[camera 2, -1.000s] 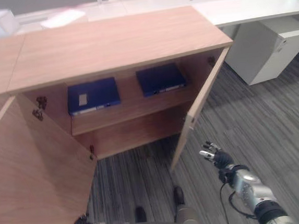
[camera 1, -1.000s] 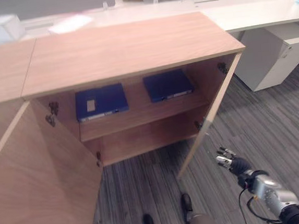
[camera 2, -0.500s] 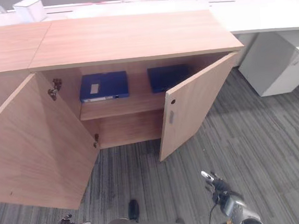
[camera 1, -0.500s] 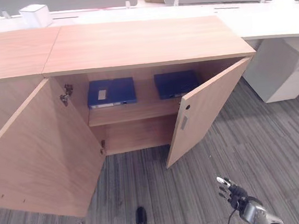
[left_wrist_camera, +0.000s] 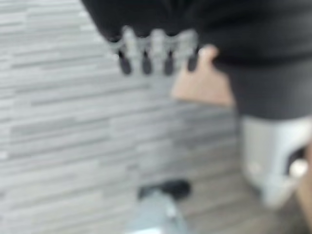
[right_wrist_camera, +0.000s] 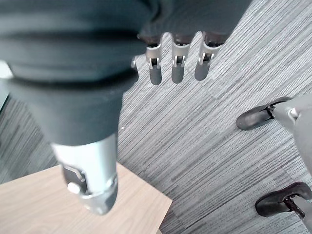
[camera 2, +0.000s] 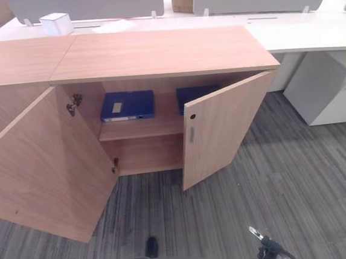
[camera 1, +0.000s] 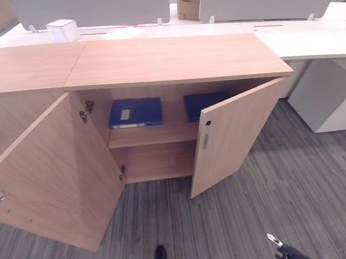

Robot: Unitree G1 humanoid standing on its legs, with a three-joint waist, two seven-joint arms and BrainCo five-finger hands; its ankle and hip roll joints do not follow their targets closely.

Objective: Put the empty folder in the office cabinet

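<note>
Since a second ago the right-hand cabinet door (camera 1: 234,137) has swung from nearly edge-on to partly closed, and the right hand (camera 1: 279,253) has dropped from 4 o'clock to the bottom edge at 5 o'clock, the whole view having shifted as well.

Office cabinet (camera 1: 173,58): a low wood-grain unit with a flat top, standing on grey striped carpet (camera 1: 311,184). Its left-hand door (camera 1: 50,176) is swung wide open toward 8 o'clock; the right-hand door stands ajar and covers part of the shelf (camera 1: 149,134).

Left blue folder (camera 1: 135,113): lies flat on the shelf at 10 o'clock, long axis running left to right, its labelled spine facing out toward the robot.

Right blue folder (camera 1: 202,104): lies flat beside the first, apart from it, partly hidden behind the ajar door.

White desk (camera 1: 316,35): adjoins the cabinet at 2 o'clock.

White box (camera 1: 62,30): stands behind the cabinet at 11 o'clock.

Right hand: fingers (right_wrist_camera: 176,68) straight and relaxed above the carpet, holding nothing.

Left hand (left_wrist_camera: 156,48): fingers hang straight, holding nothing.
</note>
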